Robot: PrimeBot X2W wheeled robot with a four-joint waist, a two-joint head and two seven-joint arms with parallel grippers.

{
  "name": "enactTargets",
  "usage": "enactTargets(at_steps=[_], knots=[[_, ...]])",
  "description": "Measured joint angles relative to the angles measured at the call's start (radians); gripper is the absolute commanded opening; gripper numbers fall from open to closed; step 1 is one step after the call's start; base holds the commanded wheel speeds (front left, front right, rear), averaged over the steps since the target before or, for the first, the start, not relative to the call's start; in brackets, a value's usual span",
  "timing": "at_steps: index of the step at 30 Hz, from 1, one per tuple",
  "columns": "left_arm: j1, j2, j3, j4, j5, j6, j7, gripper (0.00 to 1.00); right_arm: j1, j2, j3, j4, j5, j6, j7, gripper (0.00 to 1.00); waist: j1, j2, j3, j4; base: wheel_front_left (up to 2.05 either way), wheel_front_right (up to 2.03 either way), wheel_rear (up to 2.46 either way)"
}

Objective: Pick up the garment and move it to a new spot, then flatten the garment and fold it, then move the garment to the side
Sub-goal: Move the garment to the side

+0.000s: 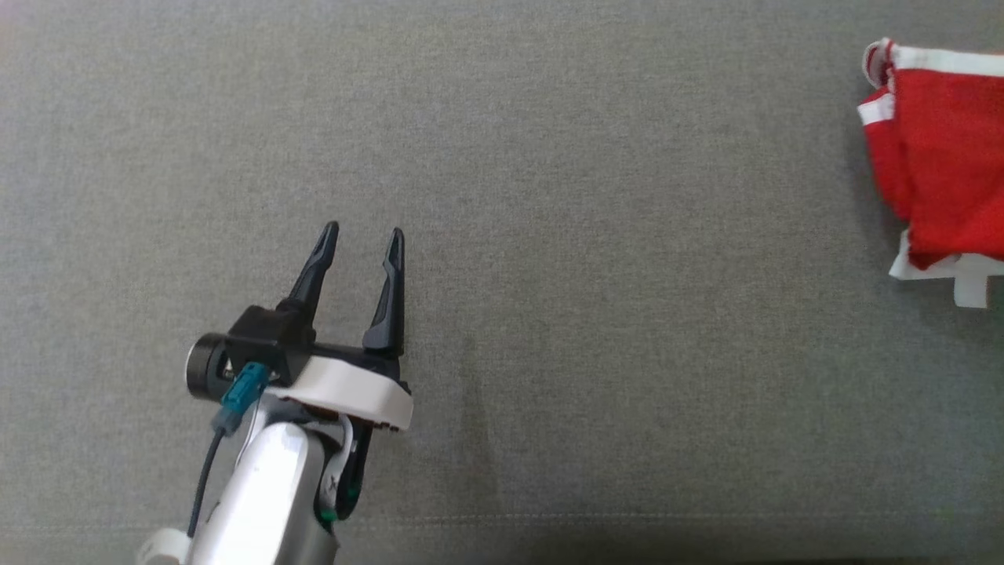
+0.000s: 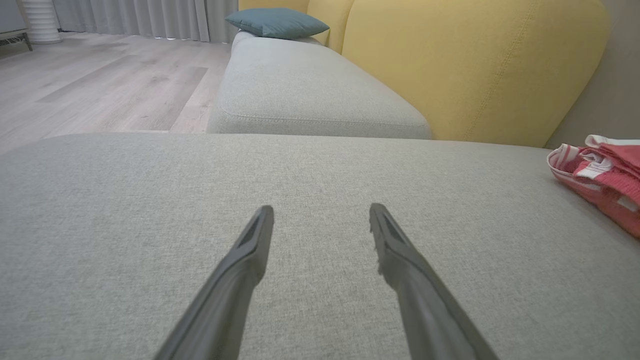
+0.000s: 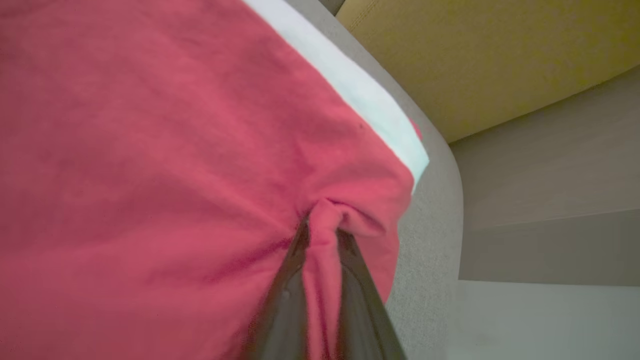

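Observation:
The garment [image 1: 941, 157] is red with white bands and lies folded at the far right edge of the grey sofa seat [image 1: 549, 235]; the left wrist view shows the garment [image 2: 605, 175] at the right. My right gripper [image 3: 322, 225] is shut on a pinched fold of the red garment [image 3: 150, 175], its two dark fingers [image 3: 287, 295] pressed together around the cloth. My left gripper [image 1: 365, 235] hovers over bare seat at the lower left, far from the garment, and stands open with nothing between its fingers [image 2: 250, 250].
Yellow backrest cushions [image 2: 475, 65] rise behind the seat. A second grey seat cushion [image 2: 310, 95] with a teal pillow [image 2: 275, 22] extends beyond. Wooden floor [image 2: 100, 85] lies to the left of the sofa. The seat's rounded edge [image 3: 440, 200] runs just beside the garment.

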Motion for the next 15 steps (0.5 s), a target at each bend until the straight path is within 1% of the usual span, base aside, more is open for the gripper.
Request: enactTargets(at_steps=[8, 15], knots=[[-0.010, 0.000, -0.005, 0.001, 0.002, 0.000, 0.000, 1.00, 0.002, 0.000, -0.068, 0.039, -0.009, 0.000, 0.036, 0.00, 0.0000, 0.0000, 0.024, 0.003, 0.00, 0.00, 0.00], [-0.012, 0.000, -0.004, 0.004, 0.010, -0.001, 0.000, 1.00, 0.002, 0.022, -0.136, 0.063, -0.044, 0.000, 0.037, 0.00, 0.0000, 0.0000, 0.031, -0.008, 0.00, 0.00, 0.00]])
